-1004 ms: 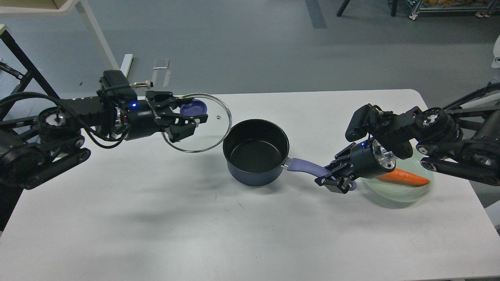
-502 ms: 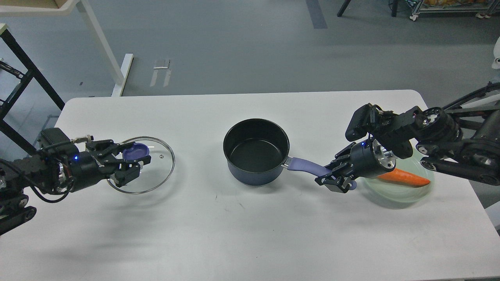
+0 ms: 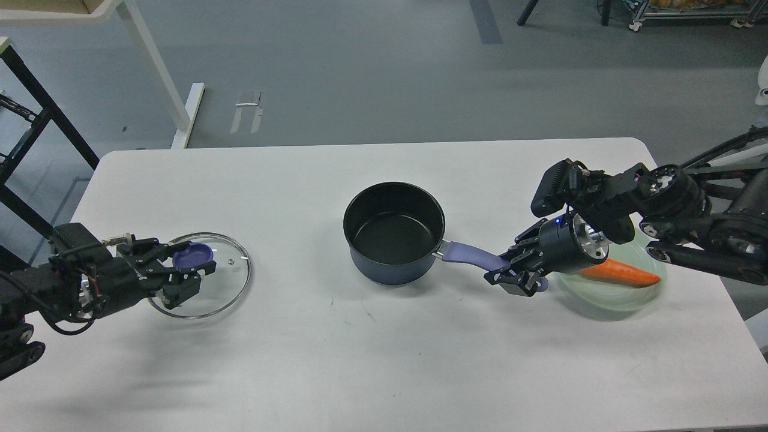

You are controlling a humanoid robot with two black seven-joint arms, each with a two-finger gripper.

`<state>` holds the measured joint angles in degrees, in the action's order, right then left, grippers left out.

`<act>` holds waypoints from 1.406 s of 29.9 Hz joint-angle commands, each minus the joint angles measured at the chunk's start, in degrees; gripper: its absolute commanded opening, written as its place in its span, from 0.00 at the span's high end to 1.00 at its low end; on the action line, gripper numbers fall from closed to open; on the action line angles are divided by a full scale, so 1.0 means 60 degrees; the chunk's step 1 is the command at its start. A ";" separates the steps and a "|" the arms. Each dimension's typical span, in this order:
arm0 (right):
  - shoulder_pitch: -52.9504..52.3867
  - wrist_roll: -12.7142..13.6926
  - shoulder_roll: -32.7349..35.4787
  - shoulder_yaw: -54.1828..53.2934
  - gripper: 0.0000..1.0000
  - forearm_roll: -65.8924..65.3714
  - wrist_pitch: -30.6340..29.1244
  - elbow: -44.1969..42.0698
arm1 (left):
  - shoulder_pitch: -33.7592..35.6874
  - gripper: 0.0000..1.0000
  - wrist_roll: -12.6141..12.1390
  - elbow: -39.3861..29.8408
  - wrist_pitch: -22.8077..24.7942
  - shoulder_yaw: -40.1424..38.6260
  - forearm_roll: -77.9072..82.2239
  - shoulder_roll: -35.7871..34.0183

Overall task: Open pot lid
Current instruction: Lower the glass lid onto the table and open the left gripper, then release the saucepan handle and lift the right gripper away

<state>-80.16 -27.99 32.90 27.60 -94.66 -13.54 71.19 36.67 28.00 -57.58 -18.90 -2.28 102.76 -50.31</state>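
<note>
Jaws of the left gripper (image 3: 183, 277) were clamped on the purple knob (image 3: 193, 256) of the glass lid (image 3: 201, 275), with the lid's disc spreading ahead of and to both sides of the jaws, low over or on the surface (image 3: 384, 360); contact could not be confirmed. Jaws of the right gripper (image 3: 516, 277) were closed on the far end of the pot handle (image 3: 471, 255), bracing the pot (image 3: 393, 233), which stood open and empty well ahead of those jaws.

Step in hand, as judged: set-down of the removed lid; the opening itself appeared done. The next move would call for seating the lid flat, then parting the left jaws and backing off without dragging the knob.

Behind the right jaws lay a carrot (image 3: 621, 273) on a pale plate (image 3: 600, 300). The surface was white and otherwise bare. Beyond it were grey floor, white table legs (image 3: 153, 63) and a wheeled rack (image 3: 690, 15).
</note>
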 commanded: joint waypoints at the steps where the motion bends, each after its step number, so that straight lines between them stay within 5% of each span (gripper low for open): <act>1: -0.0014 -0.0001 -0.0004 -0.0001 0.72 0.0000 -0.0014 0.0001 | -0.0077 0.35 0.0000 0.0017 -0.0088 0.0013 -0.0003 0.0035; 7: -0.0014 -0.0001 0.0010 -0.0001 0.72 0.0000 0.0001 0.0001 | -0.0106 0.22 0.0000 0.0031 -0.0103 0.0013 -0.0003 0.0035; 10: -0.0014 -0.0001 -0.0004 -0.0001 0.72 0.0000 0.0001 0.0001 | -0.0062 0.04 0.0000 0.0002 -0.0103 -0.0016 -0.0134 0.0050; 17: -0.0014 -0.0001 -0.0004 -0.0001 0.72 0.0000 -0.0014 0.0001 | 0.0361 0.01 0.0000 -0.0787 0.0145 -0.0177 -0.1492 -0.0242; 24: -0.0014 -0.0001 -0.0019 -0.0001 0.68 0.0000 0.0001 0.0001 | 0.1695 0.01 0.0000 -0.1463 0.2501 -0.0571 -0.7973 -0.0463; 29: -0.0014 -0.0001 -0.0004 -0.0001 0.50 0.0015 0.0001 0.0001 | 0.1798 0.01 0.0000 -0.1215 0.3968 -0.0733 -1.3619 -0.0258; 34: -0.0014 -0.0001 0.0098 -0.0001 0.05 0.0088 0.0001 0.0059 | 0.1784 0.01 0.0000 -0.0790 0.4116 -0.0763 -1.4768 0.0109; 42: -0.0730 -0.0001 0.1078 -0.0220 0.01 0.1827 0.0001 0.0337 | 0.1784 0.01 0.0000 -0.0745 0.4219 -0.0777 -1.4827 0.0152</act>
<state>-82.43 -28.01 36.91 26.94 -89.36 -13.54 72.20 47.41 27.99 -62.06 6.19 -6.86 13.84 -49.58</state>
